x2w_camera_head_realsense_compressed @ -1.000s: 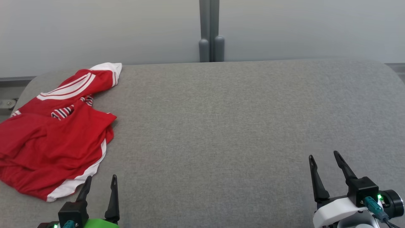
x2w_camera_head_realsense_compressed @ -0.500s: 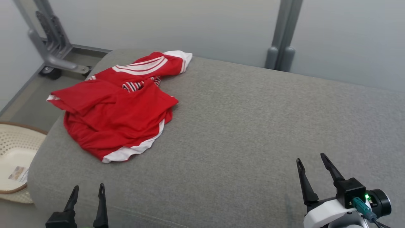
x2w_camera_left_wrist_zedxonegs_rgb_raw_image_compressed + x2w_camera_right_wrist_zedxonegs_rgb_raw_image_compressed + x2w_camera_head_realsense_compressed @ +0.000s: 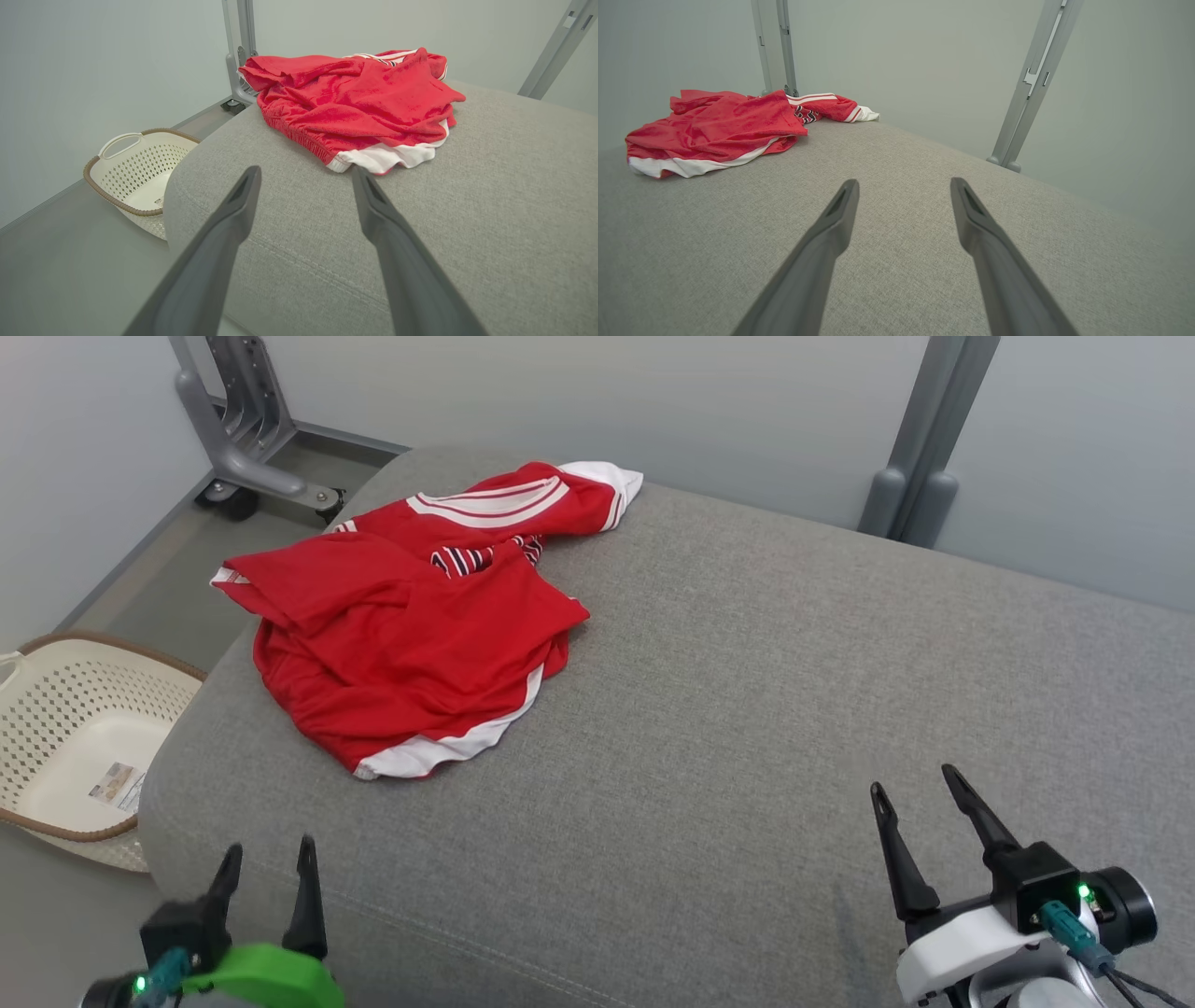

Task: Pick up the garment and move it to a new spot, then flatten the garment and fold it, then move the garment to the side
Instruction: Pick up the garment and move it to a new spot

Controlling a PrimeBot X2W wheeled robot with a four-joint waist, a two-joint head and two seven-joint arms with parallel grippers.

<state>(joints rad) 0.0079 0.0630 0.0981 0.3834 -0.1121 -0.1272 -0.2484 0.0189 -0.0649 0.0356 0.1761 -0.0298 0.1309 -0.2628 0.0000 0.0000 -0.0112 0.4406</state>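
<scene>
The crumpled red jersey (image 3: 420, 635) lies ahead of the left gripper (image 3: 270, 845), well left of the right gripper (image 3: 912, 777); both are spread and empty.

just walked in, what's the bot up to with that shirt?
Nothing is held at this moment. The red garment lies crumpled near the far left corner of the grey padded surface. Both grippers are open and apart from it: the left gripper hovers at the near left edge, closer to the garment, and the right gripper is at the near right. A pale laundry basket sits on the floor to the left. The pickup has not yet begun.
</scene>
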